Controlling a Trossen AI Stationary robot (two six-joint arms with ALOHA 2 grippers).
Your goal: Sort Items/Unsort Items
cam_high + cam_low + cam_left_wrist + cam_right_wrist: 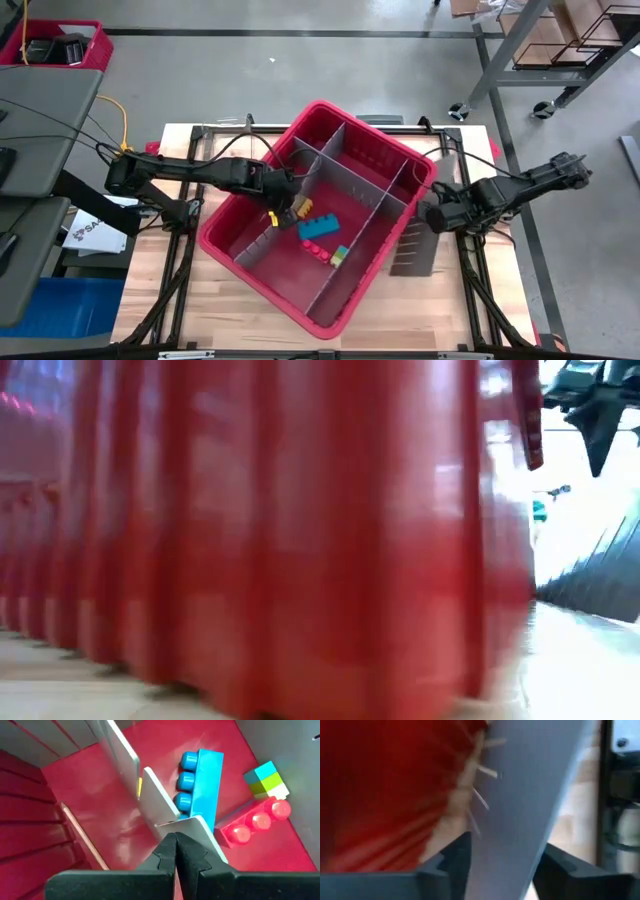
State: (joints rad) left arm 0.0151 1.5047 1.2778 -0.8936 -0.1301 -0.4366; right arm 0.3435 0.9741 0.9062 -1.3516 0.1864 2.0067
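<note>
Left pincer (291, 205): inside the red bin (245, 258), in its middle compartment; fingers pressed together, pinching the top edge of a thin grey slotted divider.
Blue block (202, 782): just ahead of the left fingertips, studs on its side, lying flat on the bin floor.
Red block (255, 822): touching the blue block's near end, a little to one side of the fingertips.
Green-and-cyan block (265, 779): beyond the red one, against the divider.
Yellow piece (271, 216): just beside the left pincer, small, shape unclear.
Right pincer (437, 216): outside the bin's right wall, fingers spread either side of a grey divider panel (530, 800); grip or mere straddle not clear.
Step, judged: setting the slotted divider in the bin with the left.
Doing it well: keep hold of the thin grey slotted divider (150, 790) until it is seated; leave the blocks where they are.
</note>
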